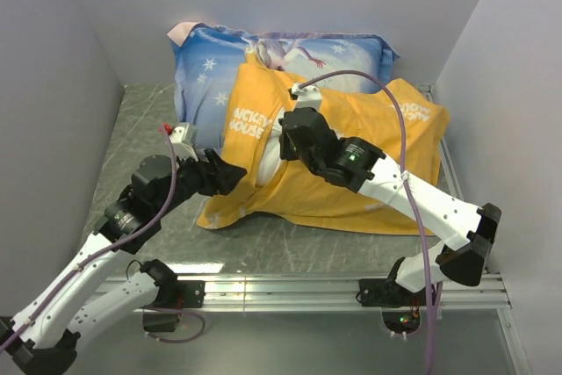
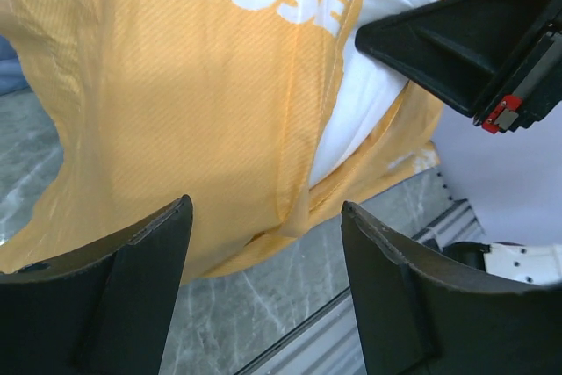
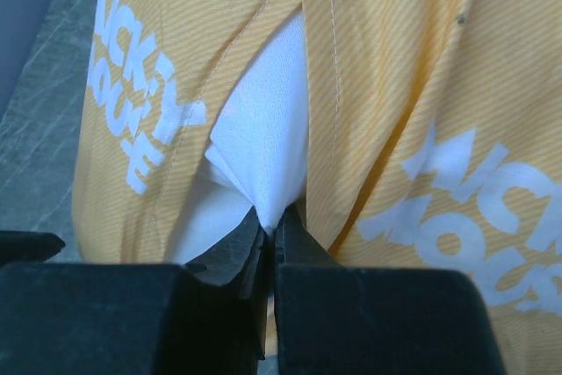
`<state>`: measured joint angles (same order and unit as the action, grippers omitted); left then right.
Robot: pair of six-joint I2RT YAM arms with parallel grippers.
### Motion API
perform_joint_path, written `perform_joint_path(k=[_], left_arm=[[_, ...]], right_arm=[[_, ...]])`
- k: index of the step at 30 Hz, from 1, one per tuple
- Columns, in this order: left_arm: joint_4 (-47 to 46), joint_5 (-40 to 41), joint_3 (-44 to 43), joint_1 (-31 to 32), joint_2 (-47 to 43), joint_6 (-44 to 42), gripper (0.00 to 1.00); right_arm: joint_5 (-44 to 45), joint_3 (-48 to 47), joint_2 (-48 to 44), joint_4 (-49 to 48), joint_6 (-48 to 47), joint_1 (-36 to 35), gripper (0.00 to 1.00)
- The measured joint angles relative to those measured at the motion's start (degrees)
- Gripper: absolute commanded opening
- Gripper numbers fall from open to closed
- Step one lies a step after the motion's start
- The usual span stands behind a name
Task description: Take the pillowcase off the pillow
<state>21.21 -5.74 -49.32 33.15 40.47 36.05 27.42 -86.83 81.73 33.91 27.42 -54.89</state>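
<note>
Yellow-orange pillowcase (image 1: 408,133) lies mid-surface, lettering side up. Its far edge overlaps the front of a light blue star-print pillow (image 1: 206,76) sitting against the back wall. The pillowcase is on the pillow (image 3: 263,125). White shows only through a slit opening on the case's left half, between two yellow flaps.

Right fingers (image 3: 274,227) are pressed together at that slit, pinching a pointed fold of the white pillow fabric, with the yellow hem just beside them on the right. Left fingers (image 1: 230,173) are spread wide with nothing between them. They hover by the case's near-left edge, just beside the opening; whether they touch the cloth, cannot tell. In the left wrist view, one black finger of the right arm sits over the white gap.

Grey marbled surface (image 1: 140,129) lies under everything, and a metal rail (image 1: 290,287) runs along its near edge.
</note>
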Motion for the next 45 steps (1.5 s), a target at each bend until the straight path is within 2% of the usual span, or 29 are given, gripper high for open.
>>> perform_joint_path(k=[6,11,16,18,19,20,23,26,27,31,38,45], left_arm=[[2.64,19.71,-2.58,13.64,2.34,0.35,0.73],[3.54,33.07,-4.66,24.63,7.8,1.09,0.73],[8.11,45.44,-7.61,29.9,16.46,4.2,0.62],[9.84,48.57,-8.59,30.4,18.53,5.27,0.56],[10.12,49.68,-8.66,30.45,18.91,5.57,0.5],[10.47,50.64,-8.66,30.49,18.93,5.99,0.35],[12.04,53.7,-8.68,30.6,18.45,8.31,0.16],[14.99,56.41,-9.16,30.6,17.53,11.98,0.04],[16.15,56.74,-9.53,30.25,17.18,13.29,0.01],[16.57,54.73,-9.57,25.27,13.77,15.15,0.01],[9.01,41.18,-4.55,8.7,4.81,13.11,0.01],[1.51,29.09,5.99,-0.28,3.08,12.96,0.01]], right_arm=[[0.28,-1.16,1.7,0.09,0.0,-0.11,0.0],[0.52,-1.68,2.12,0.42,0.0,-0.11,0.0],[0.7,-2.01,2.12,0.81,0.02,-0.15,0.0],[0.7,-1.95,2.08,0.81,0.09,-0.39,0.0],[0.72,-1.79,1.95,0.76,0.15,-0.52,0.0],[0.74,-1.44,1.68,0.74,0.2,-0.68,0.0],[0.92,0.2,0.07,-0.07,0.31,-1.07,0.0],[0.72,2.93,-3.13,-0.81,0.83,-1.44,0.0],[0.39,3.91,-4.48,-0.94,0.98,-1.62,0.0],[-0.87,7.04,-9.92,-1.9,1.49,-1.88,0.0],[-3.23,9.2,-17.9,-3.41,2.34,-2.23,0.0],[-4.26,8.26,-20.17,-0.83,2.23,-1.18,0.0]])
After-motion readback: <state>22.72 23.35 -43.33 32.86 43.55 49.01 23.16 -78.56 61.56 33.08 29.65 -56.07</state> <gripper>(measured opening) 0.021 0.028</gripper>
